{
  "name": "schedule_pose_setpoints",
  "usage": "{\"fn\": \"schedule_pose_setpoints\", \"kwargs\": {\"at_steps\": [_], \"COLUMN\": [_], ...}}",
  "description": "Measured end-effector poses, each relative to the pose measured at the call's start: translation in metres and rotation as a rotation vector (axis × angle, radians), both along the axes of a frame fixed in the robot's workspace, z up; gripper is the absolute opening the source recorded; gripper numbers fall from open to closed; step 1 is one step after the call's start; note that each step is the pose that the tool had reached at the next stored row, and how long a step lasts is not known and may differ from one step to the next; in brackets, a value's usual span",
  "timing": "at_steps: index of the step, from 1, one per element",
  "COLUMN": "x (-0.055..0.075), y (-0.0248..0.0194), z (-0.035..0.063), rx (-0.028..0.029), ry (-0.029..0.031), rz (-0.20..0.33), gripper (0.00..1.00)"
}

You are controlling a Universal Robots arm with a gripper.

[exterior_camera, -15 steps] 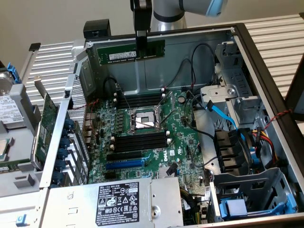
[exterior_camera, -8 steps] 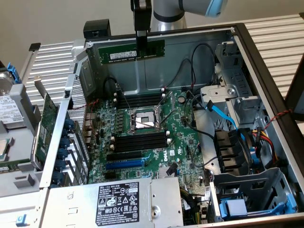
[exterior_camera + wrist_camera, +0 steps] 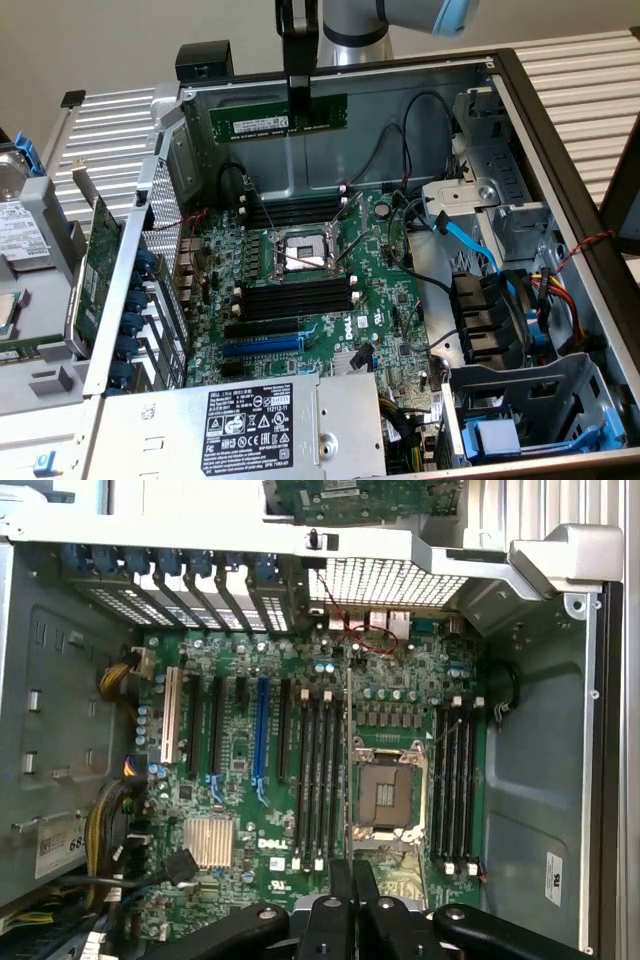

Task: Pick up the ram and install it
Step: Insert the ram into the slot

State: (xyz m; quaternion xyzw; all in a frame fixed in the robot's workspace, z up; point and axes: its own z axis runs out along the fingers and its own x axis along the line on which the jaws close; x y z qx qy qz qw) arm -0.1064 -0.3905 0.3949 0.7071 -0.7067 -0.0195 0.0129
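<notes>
Clearly the gripper [image 3: 298,95] is clamped on the ram [image 3: 278,119], holding it level above the motherboard [image 3: 320,290].

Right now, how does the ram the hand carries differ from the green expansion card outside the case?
The ram is a narrow stick, held lengthwise above the open case by the hand; the expansion card is broader and stands on edge at the exterior view's left, untouched. The ram shows a white label; small ones are visible on the card too. Both are green boards.

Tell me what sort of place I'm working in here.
Likely a computer repair or assembly bench: an opened desktop case lies on its side, its motherboard exposed with an empty processor socket, and the end effector holds the ram above it.
</notes>
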Motion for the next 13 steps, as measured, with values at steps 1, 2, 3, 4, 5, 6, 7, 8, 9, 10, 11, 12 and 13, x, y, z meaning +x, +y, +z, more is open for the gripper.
{"fn": "schedule_pose_setpoints", "kwargs": {"at_steps": [1, 2, 3, 4, 5, 6, 7, 8, 9, 10, 11, 12, 13], "x": [0.0, 0.0, 0.0, 0.0, 0.0, 0.0, 0.0, 0.0, 0.0, 0.0, 0.0, 0.0, 0.0], "y": [0.0, 0.0, 0.0, 0.0, 0.0, 0.0, 0.0001, 0.0001, 0.0001, 0.0001, 0.0001, 0.0001, 0.0001], "z": [-0.0018, -0.0036, -0.0054, -0.0073, -0.009, -0.0109, -0.0127, -0.0146, -0.0163, -0.0181, -0.02, -0.0218, -0.0236], "rx": [0.0, 0.0, 0.0, 0.0, -0.0001, -0.0001, -0.0001, 0.0, 0.0, 0.0, 0.0, -0.0001, -0.0001], "ry": [-0.0001, 0.0, 0.0, 0.0, 0.0001, 0.0, 0.0, 0.0, 0.0, 0.0, 0.0, 0.0, 0.0001], "rz": [-0.004, -0.009, -0.013, -0.018, -0.022, -0.026, -0.03, -0.033, -0.036, -0.038, -0.04, -0.042, -0.044], "gripper": [0.12, 0.12, 0.12, 0.12, 0.12, 0.12, 0.12, 0.12, 0.12, 0.12, 0.12, 0.12, 0.12]}}
